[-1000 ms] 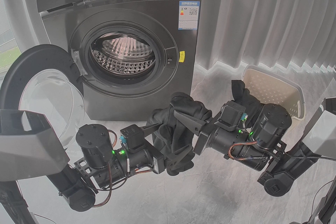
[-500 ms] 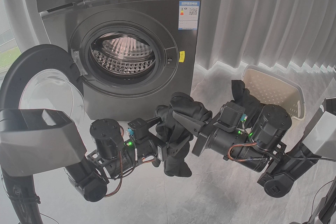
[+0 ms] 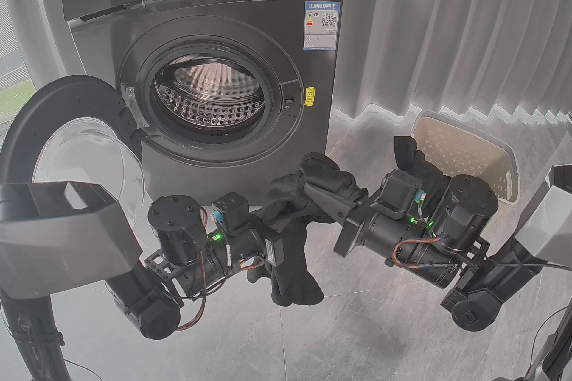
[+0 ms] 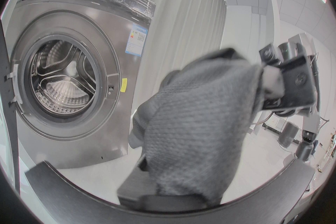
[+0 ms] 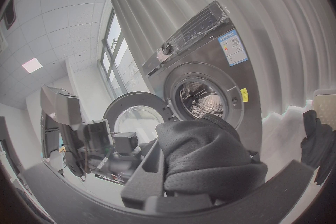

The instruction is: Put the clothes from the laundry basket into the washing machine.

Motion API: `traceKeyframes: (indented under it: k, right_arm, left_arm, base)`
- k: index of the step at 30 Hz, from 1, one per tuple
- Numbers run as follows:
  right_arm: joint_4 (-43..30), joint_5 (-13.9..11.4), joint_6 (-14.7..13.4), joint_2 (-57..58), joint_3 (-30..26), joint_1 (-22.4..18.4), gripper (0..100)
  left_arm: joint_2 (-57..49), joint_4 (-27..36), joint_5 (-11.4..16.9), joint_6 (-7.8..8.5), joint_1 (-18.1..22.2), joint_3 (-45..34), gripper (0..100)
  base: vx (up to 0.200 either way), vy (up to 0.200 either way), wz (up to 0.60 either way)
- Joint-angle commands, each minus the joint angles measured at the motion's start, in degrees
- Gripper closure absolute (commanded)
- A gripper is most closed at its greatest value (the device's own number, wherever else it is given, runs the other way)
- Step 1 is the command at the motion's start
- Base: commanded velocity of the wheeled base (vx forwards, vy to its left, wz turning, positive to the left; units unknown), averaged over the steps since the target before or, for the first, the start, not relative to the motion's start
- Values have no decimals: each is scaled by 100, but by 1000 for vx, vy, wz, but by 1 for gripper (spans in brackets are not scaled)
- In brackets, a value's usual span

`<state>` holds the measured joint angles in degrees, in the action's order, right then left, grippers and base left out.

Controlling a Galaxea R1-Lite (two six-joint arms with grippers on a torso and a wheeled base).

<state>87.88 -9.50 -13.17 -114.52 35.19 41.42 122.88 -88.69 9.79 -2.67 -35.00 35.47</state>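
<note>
1. Your right gripper (image 3: 322,194) is clamped on the bunched top of the black knitted garment (image 3: 292,281). Your left gripper (image 3: 275,250) is buried in the same cloth, so its grip cannot be told.
2. The garment hangs before the grey front-loading washing machine (image 3: 238,13), whose drum (image 3: 208,90) looks empty. More dark clothes (image 3: 411,159) drape the beige plastic laundry basket (image 3: 471,153).
3. Since a second ago, the garment has stretched out between the grippers.

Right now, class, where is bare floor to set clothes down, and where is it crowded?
Free: floor between washing machine and laundry basket; floor nearer than both arms. Crowded: before the machine, where left gripper and right gripper hold the dark garment.
</note>
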Motion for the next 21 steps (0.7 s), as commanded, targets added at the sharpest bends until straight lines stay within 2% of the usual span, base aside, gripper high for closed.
traceKeyframes:
  k: [1, 7, 10, 16, 17, 21]
  right_arm:
    - [-8, 71, -2, -97, -65, -266, 100]
    - [18, 80, -2, -211, -276, -266, 100]
    - [45, 80, -2, -282, -311, -249, 100]
    - [62, 62, -2, -299, -338, -240, 100]
    - [71, 53, -11, -290, -355, -178, 0]
    - [71, 44, -81, -264, -707, 103, 0]
  left_arm:
    - [-423, 0, -21, -41, 11, -5, 100]
    - [-590, 0, -162, -67, 11, 12, 100]
    - [-590, 0, -170, -146, 11, 12, 100]
    - [-581, -8, -179, -164, 11, 47, 100]
    - [-581, 0, -179, -172, 19, 82, 100]
    - [-581, 0, -179, -234, 28, 179, 100]
  base:
    - [0, 0, 0]
    - [0, 0, 0]
    - [0, 0, 0]
    - [0, 0, 0]
    - [0, 0, 0]
    - [0, 0, 0]
